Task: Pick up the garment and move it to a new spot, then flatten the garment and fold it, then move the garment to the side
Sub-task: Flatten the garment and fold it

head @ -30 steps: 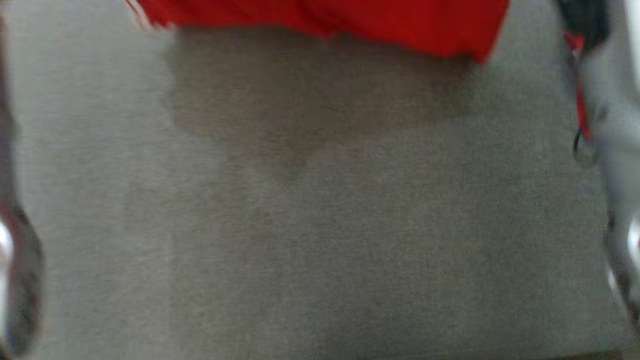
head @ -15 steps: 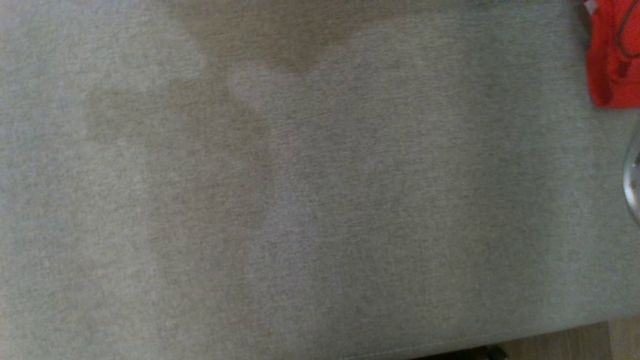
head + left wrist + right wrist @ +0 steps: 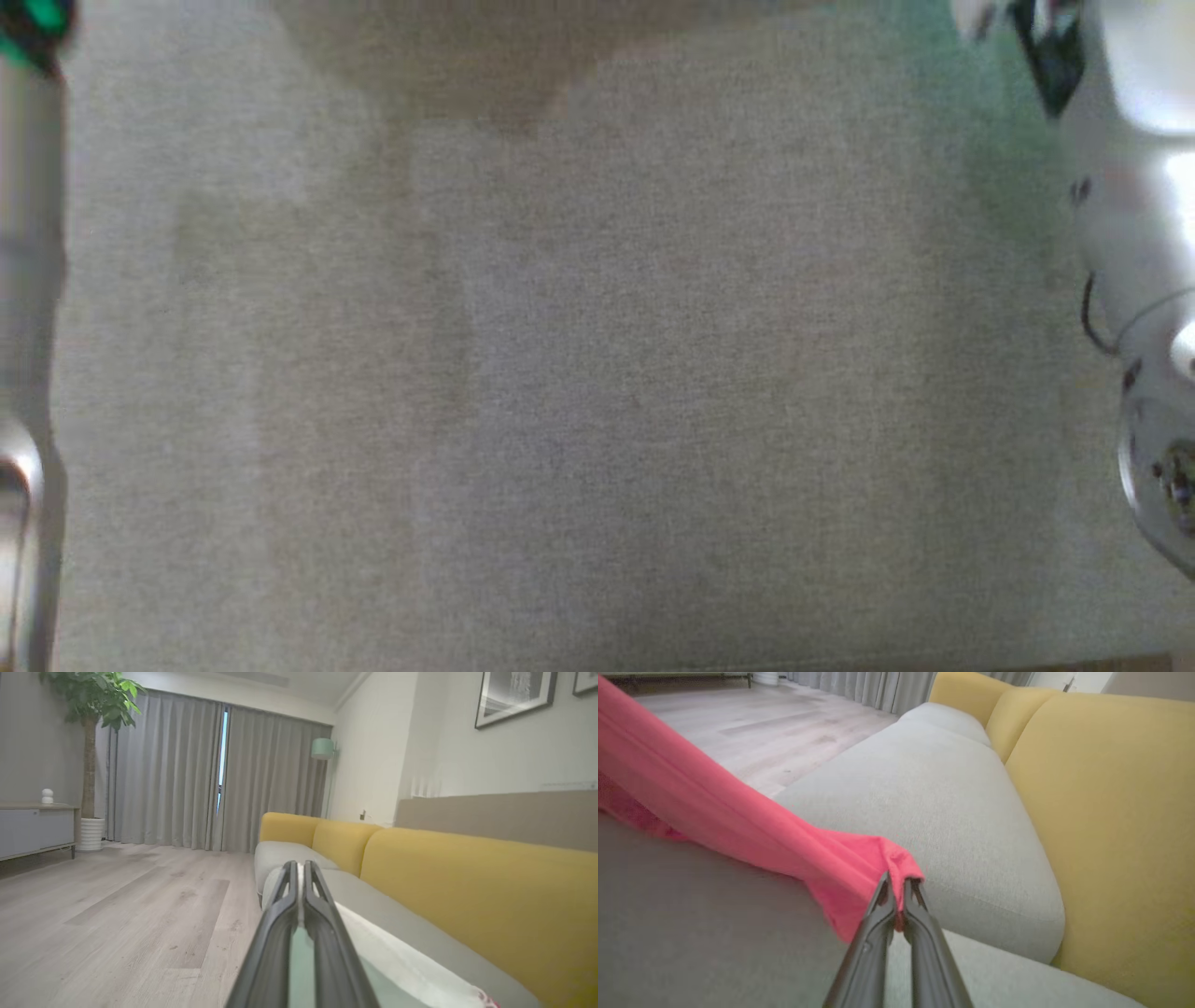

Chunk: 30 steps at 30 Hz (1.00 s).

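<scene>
The garment (image 3: pixel 738 812) is red cloth, pulled into a taut band above the grey sofa seat (image 3: pixel 924 793) in the right wrist view. My right gripper (image 3: pixel 898 879) is shut on one bunched corner of it. From there the band runs away to the upper left. In the left wrist view my left gripper (image 3: pixel 300 864) is shut, with a thin strip of pale cloth (image 3: pixel 397 956) pinched between its fingers. That cloth trails to the lower right and ends in a red tip. In the blurred head view, my left forearm (image 3: pixel 28 280) and right forearm (image 3: pixel 1139 233) stand at the edges.
The grey seat (image 3: pixel 607 373) spreads wide below the head camera, with a shadow at its top. Yellow back cushions (image 3: pixel 467 891) line the sofa. Beyond it lie a wooden floor (image 3: pixel 117 914), grey curtains, a potted tree and a low cabinet.
The head camera has shifted. The red garment showed at the top of its picture, then at the upper right, and is now out of it. Both forearms have come in at the edges.
</scene>
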{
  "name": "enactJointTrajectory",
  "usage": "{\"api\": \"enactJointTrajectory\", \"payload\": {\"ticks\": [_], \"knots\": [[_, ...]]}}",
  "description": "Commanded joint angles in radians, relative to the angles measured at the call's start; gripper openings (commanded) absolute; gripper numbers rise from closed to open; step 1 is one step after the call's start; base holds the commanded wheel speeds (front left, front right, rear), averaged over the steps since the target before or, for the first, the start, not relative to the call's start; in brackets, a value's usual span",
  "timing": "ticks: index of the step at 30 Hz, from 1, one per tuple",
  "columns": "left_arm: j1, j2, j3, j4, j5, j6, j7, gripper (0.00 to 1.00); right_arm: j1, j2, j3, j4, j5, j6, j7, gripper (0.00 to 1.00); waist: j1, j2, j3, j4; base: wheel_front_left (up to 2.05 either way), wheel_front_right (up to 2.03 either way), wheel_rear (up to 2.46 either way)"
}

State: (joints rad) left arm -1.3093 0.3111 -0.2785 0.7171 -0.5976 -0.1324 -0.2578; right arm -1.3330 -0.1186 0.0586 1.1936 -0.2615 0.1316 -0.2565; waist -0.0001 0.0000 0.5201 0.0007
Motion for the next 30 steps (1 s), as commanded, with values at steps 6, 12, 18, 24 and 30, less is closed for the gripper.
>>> {"api": "enactJointTrajectory", "payload": {"ticks": [6, 12, 18, 24, 30], "knots": [[0.238, 0.127, -0.064, -0.088, -0.023, 0.002, -0.004, 0.0, 0.12, -0.003, 0.137, 0.085, 0.089, -0.001, 0.011, 0.0, 0.0001, 0.0, -0.178, 0.025, 0.0, 0.0, 0.0], [0.483, 0.195, -0.15, -0.141, -0.05, 0.002, -0.004, 0.0, 0.277, -0.013, 0.281, 0.096, 0.216, -0.001, 0.048, 0.0, 0.0001, 0.0, -0.304, 0.042, 0.0, 0.0, 0.0], [0.713, 0.226, -0.218, -0.273, -0.127, 0.002, 0.007, 0.0, 0.463, -0.059, 0.488, 0.077, 0.403, -0.001, 0.065, 0.0, 0.0001, 0.0, -0.413, 0.092, 0.0, 0.0, 0.0], [0.882, 0.277, -0.289, -0.407, -0.109, 0.014, 0.056, 0.0, 0.61, -0.166, 0.679, -0.078, 0.604, -0.001, 0.136, 0.0, 0.0001, 0.0, -0.479, 0.112, 0.0, 0.0, 0.0], [1.038, 0.329, -0.322, -0.534, -0.116, 0.052, 0.098, 0.0, 0.724, -0.339, 0.868, -0.332, 0.84, -0.001, 0.286, 0.0, 0.0001, 0.0, -0.531, 0.102, 0.0, 0.0, 0.0]]}}
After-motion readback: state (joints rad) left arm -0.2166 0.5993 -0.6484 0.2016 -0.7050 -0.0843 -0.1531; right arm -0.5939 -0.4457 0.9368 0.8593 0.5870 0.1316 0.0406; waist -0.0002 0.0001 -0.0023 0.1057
